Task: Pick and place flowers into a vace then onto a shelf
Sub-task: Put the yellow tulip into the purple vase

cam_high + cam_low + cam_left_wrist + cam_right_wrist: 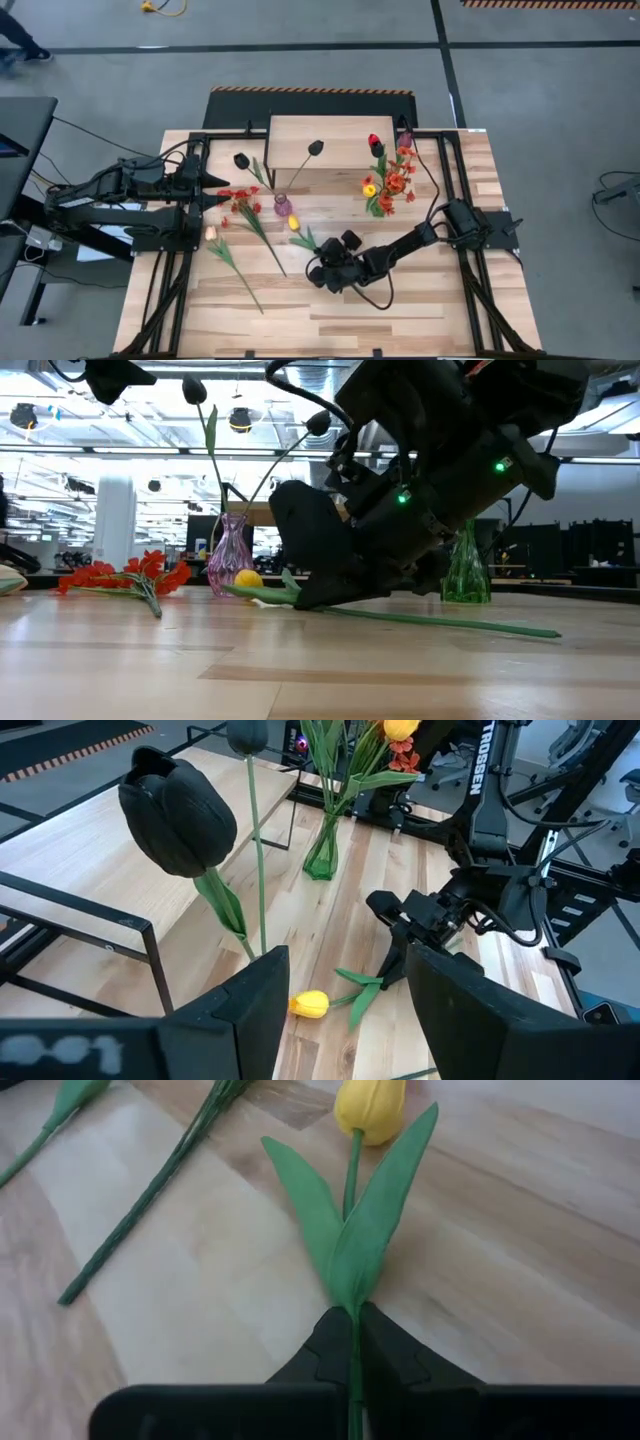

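A yellow tulip [295, 224] lies on the table in front of the purple vase [283, 205], which holds two dark tulips [180, 815]. My right gripper [320, 258] is low over the table's middle, shut on this tulip's stem. A green vase [384, 205] at the right of the shelf [310, 145] holds red, yellow and orange flowers. An orange-red spray [240, 198] and a pink tulip [212, 233] lie flat on the table's left half. My left gripper [215, 190] hangs open above the table's left side, touching nothing. My right gripper pinches the yellow tulip's stem [353, 1330] between its two fingertips [325, 1355], right where the two leaves join. The fingers slant down from the table's near right and lie along the stem. The head [245, 578] and the stem's long lower end [500, 627] rest on the table.
Black frame rails [195, 215] run along both sides of the table. The shelf stands at the far edge on thin black legs [150, 955]. Bare wood [330, 320] lies near the front edge.
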Motion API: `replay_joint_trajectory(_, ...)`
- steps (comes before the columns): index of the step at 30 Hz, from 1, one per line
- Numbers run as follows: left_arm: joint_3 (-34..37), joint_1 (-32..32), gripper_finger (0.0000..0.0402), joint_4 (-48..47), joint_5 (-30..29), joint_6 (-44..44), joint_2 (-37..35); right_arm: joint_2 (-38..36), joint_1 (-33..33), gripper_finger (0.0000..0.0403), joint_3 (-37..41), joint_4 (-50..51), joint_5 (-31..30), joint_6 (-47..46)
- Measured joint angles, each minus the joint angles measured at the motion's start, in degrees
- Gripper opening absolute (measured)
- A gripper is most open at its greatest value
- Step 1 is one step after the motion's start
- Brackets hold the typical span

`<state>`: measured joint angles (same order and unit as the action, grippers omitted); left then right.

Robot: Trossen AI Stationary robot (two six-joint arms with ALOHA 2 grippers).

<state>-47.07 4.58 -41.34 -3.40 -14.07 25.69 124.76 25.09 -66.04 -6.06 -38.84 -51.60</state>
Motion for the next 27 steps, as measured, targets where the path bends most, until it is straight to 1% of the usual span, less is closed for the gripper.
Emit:
replay_joint_trajectory(5, 0.0, 0.0, 0.0193, 0.0, 0.0, -0.1, 0.0, -1.2, 1.1, 0.0001, 0.1, 0.9, 1.0, 0.4)
replay_joint_trajectory(9, 0.0, 0.0, 0.0193, 0.0, -0.7, -0.1, 0.0, -3.3, 2.3, 0.0001, 0.2, 1.7, 4.4, 2.3)
replay_joint_trajectory(11, 0.0, 0.0, 0.0193, 0.3, -1.3, -0.1, 0.0, -4.7, 3.3, 0.0001, 0.3, 3.0, 4.1, 3.8)
replay_joint_trajectory(18, 0.0, 0.0, 0.0193, 3.5, -0.8, 0.4, -0.2, -7.6, 5.2, 0.0001, -2.5, 4.7, 0.1, 9.8)
replay_joint_trajectory(20, 0.0, 0.0, 0.0193, 4.9, 0.3, 0.4, -0.2, -8.4, 5.8, 0.0001, -3.6, 7.5, -1.1, 11.6)
replay_joint_trajectory(27, 0.0, -0.9, 0.0193, 9.3, 6.3, 0.5, -0.2, -9.2, 5.6, 0.0001, -10.3, 12.0, -3.9, 19.7)
